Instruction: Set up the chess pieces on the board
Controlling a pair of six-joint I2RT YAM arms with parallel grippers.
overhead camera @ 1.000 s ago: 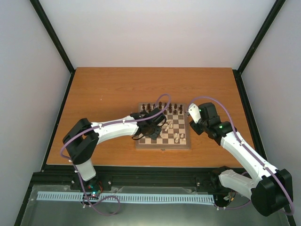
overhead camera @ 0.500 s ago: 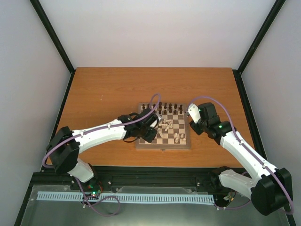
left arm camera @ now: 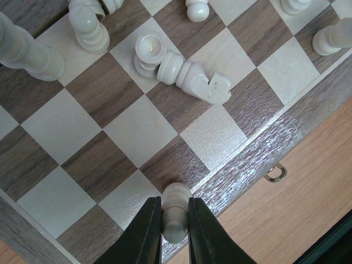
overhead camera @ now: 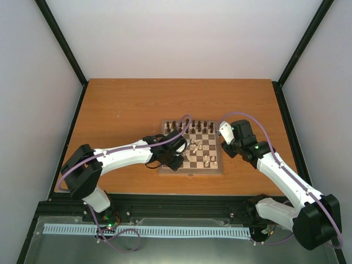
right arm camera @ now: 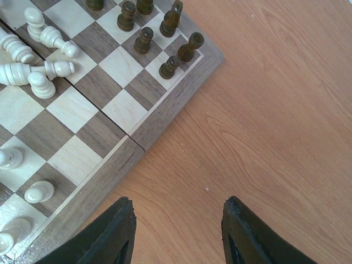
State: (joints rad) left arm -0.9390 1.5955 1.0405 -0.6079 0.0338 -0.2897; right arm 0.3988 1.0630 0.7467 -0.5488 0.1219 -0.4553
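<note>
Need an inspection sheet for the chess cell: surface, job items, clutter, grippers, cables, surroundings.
Surface: wooden table, no damage seen.
Job's things: board lies flat; dark pieces stand along its far rows; cream pieces partly toppled, a cream knight on its side.
Clutter: nothing seen.
Grippers: left gripper shut on a cream pawn by the board's near edge; right gripper open over the table beside the board, holding nothing.
Cables: purple cable runs along each arm.
Surroundings: white walls, black frame posts.
</note>
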